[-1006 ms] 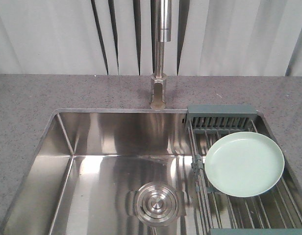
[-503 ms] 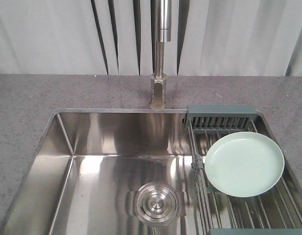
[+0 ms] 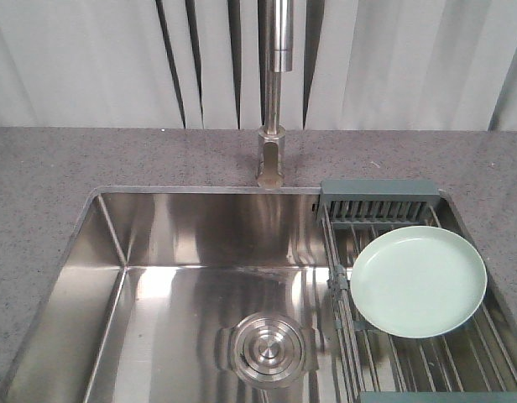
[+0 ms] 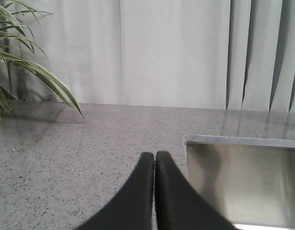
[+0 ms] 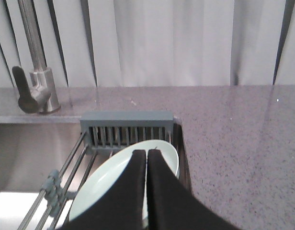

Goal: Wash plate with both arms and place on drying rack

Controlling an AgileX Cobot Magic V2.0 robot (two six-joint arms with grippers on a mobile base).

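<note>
The pale mint-green plate (image 3: 419, 280) lies flat on the drying rack (image 3: 378, 201), which spans the right end of the sink. In the right wrist view the plate (image 5: 107, 182) shows beyond my right gripper (image 5: 146, 152), whose black fingers are pressed together with nothing between them, on the plate's near side. The slotted end of the rack (image 5: 126, 127) sits just beyond the plate. My left gripper (image 4: 154, 155) is shut and empty, over the grey countertop (image 4: 66, 158) just left of the sink's corner (image 4: 190, 140). Neither arm appears in the front view.
A steel sink basin (image 3: 200, 277) with a round drain cover (image 3: 266, 348) fills the middle. A tall steel faucet (image 3: 273, 92) stands behind it. Speckled grey counter (image 3: 40, 176) surrounds the sink. Plant leaves (image 4: 23, 62) hang at the far left. White curtains form the backdrop.
</note>
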